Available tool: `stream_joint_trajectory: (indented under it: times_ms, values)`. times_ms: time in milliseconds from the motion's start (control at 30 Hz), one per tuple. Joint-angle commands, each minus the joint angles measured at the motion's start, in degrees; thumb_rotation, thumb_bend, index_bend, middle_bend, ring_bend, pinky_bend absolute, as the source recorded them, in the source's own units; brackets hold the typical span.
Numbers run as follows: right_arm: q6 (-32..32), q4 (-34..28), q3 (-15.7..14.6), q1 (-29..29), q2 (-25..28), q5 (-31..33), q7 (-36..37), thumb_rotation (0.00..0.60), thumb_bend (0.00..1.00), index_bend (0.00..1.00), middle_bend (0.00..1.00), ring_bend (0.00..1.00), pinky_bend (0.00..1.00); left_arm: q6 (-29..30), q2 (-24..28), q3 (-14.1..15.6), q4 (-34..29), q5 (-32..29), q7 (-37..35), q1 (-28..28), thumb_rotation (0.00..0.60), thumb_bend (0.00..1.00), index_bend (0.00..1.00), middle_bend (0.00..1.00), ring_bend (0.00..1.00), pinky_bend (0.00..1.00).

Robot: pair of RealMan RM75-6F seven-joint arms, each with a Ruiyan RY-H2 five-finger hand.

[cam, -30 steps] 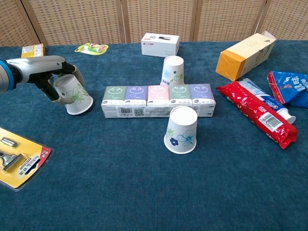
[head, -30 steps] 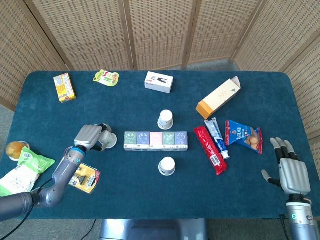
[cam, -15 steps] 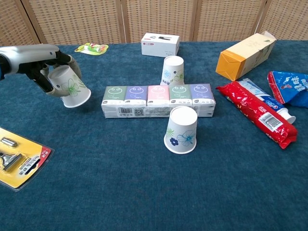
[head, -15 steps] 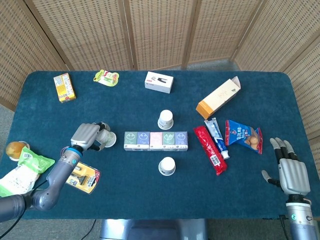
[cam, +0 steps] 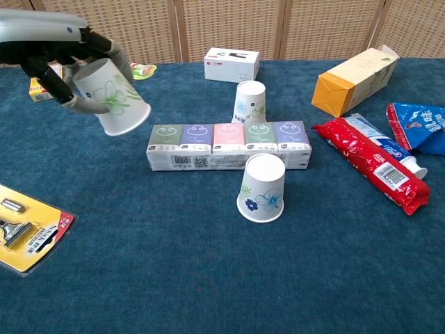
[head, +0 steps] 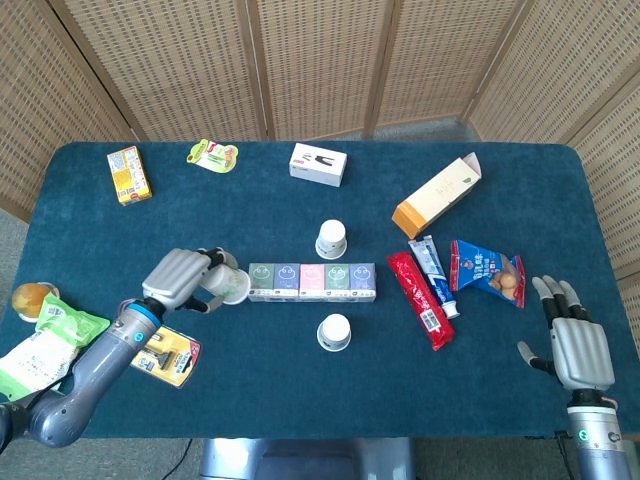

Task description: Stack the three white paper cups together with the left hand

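The left hand held a tilted paper cup just beside the left end of the tissue pack. Two more cups stood upside down, one behind the pack and one before it. The right hand hovered spread above the blue worktop's right edge.

A tissue multipack is laid across the table's middle. An orange carton, red packet, tube and blue snack bag are grouped right; a white box is seen behind.
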Motion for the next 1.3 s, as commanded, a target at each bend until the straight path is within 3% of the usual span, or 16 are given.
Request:
stream_joint_trajectory:
  times_ms: [33, 267, 800, 1300]
  values:
    - [0.3, -0.2, -0.2, -0.2, 0.0, -0.4, 0.0, 0.600, 0.28, 0.00, 0.08, 0.00, 0.30, -2.4, 0.9, 0.0, -2.4, 1.8, -0.5, -1.6, 0.600, 0.35, 0.31, 0.34, 0.38, 0.62]
    - [1.2, -0.5, -0.8, -1.0, 0.0, -1.3, 0.2, 0.600, 0.28, 0.00, 0.08, 0.00, 0.30, -5.7, -1.9, 0.0, -3.1, 1.5, 2.2, -6.4, 0.600, 0.35, 0.32, 0.34, 0.38, 0.62]
    - [4.3, -0.6, -1.3, -3.7, 2.0, -2.3, 2.6, 0.600, 0.28, 0.00, 0.08, 0.00, 0.30, -9.1, -11.3, -0.8, 3.1, -7.2, 6.3, -17.9, 0.600, 0.35, 0.32, 0.34, 0.38, 0.62]
    - [4.7, 0.2, -1.5, -5.0, 3.1, -2.8, 5.7, 0.600, 0.28, 0.00, 0.08, 0.00, 0.30, -9.2, -16.4, 0.2, 7.1, -11.7, 7.5, -24.1, 0.600, 0.35, 0.32, 0.34, 0.38, 0.61]
